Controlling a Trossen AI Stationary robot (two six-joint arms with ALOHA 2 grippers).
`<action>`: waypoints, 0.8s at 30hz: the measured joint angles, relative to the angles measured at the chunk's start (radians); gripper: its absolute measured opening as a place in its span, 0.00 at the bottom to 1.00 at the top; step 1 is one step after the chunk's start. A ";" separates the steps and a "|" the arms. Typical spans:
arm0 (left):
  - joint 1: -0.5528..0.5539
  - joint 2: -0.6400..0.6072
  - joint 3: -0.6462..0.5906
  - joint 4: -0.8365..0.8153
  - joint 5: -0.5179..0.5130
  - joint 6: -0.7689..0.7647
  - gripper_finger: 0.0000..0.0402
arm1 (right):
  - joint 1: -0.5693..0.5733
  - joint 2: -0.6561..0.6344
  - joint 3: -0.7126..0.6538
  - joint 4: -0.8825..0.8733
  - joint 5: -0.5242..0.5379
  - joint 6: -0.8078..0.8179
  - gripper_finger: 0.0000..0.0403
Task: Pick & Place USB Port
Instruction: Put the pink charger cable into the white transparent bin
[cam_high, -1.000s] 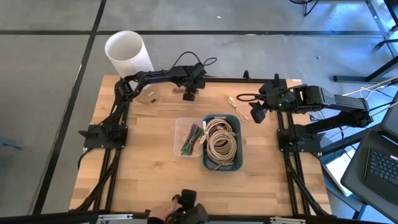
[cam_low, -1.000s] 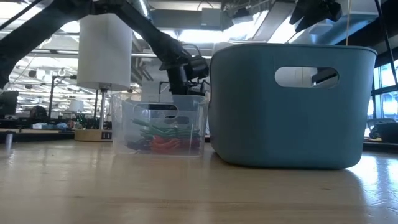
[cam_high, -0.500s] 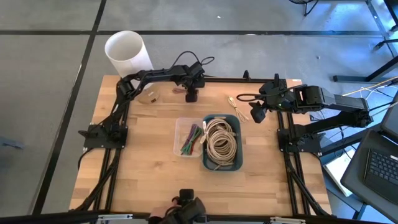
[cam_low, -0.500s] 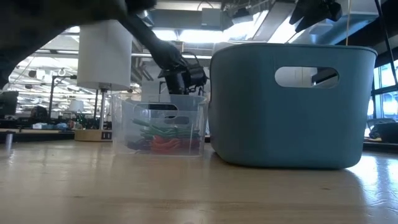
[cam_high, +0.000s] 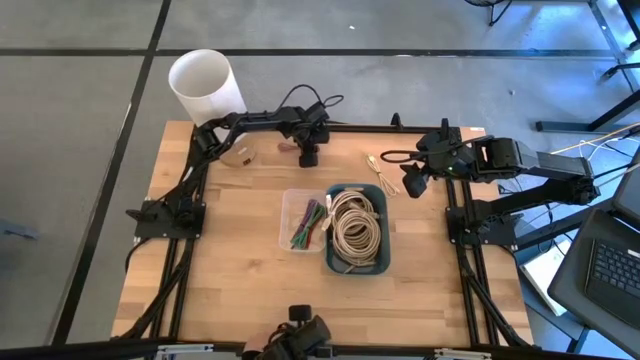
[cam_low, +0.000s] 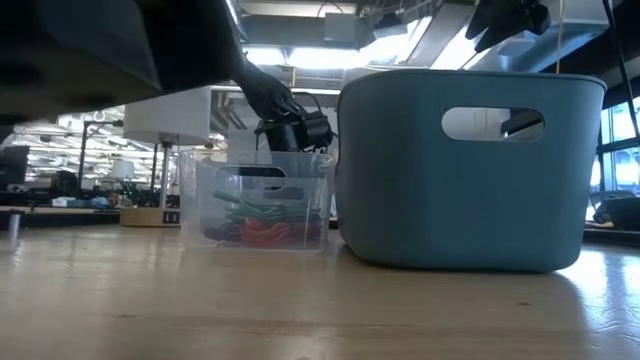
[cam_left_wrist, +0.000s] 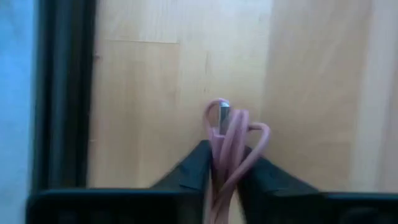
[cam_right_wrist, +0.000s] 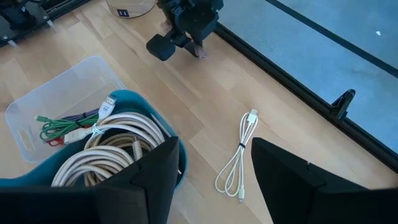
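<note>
Tightly, left gripper (cam_left_wrist: 225, 177) fingers (cam_left_wrist: 193, 171) pinch the pink cable (cam_left_wrist: 227, 140).

The lower run of the looped pink cable (cam_left_wrist: 225, 146) is hidden between the left gripper's (cam_left_wrist: 225, 177) two dark fingers (cam_left_wrist: 189, 174) and cut off at the 6 o'clock edge of the left wrist view. From above, that cable shows as a small pinkish coil at the left gripper's fingers. In the low view, the tall teal plastic bin (cam_low: 470, 165) conceals its own contents and the table behind it.
</note>
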 joint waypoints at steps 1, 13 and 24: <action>0.000 0.000 -0.001 -0.002 0.002 -0.001 0.10 | 0.000 0.000 0.000 0.000 0.000 0.000 0.51; -0.065 -0.048 0.154 -0.087 -0.148 0.017 0.06 | 0.000 0.000 0.000 0.000 0.000 0.000 0.51; -0.251 -0.161 0.449 -0.188 -0.184 0.062 0.06 | 0.000 0.000 0.000 0.000 0.000 0.000 0.51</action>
